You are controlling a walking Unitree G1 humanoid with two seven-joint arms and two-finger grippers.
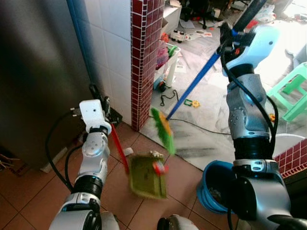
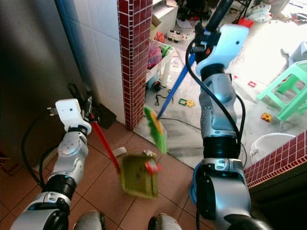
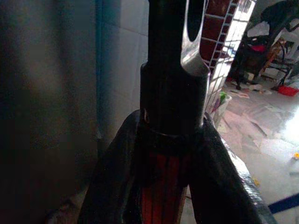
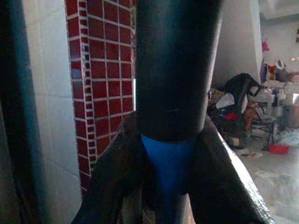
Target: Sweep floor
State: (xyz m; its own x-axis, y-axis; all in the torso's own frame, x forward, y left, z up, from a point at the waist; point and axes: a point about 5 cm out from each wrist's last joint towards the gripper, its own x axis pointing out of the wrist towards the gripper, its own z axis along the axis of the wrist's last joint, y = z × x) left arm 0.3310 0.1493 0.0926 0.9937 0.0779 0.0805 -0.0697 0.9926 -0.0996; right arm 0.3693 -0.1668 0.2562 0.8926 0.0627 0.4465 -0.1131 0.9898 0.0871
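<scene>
broom, its blue shaft slanting down from the right pincer clamped near the top, ends in a green head just above the dustpan. left pincer grips the dustpan's red handle, pan low over the tiled floor.

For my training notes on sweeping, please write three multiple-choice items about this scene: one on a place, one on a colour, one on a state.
1. Where is the green dustpan?
A. on the terracotta floor tiles
B. inside the blue bucket
C. on the green stool

2. What colour is the broom handle?
A. yellow
B. blue
C. white

3. What is the left pincer doing?
A. hanging open
B. holding a cloth
C. gripping the red dustpan handle

Answers: 1 A, it lies on the tiles before the robot. 2 B, the shaft is blue. 3 C, its fingers enclose the handle.
</scene>
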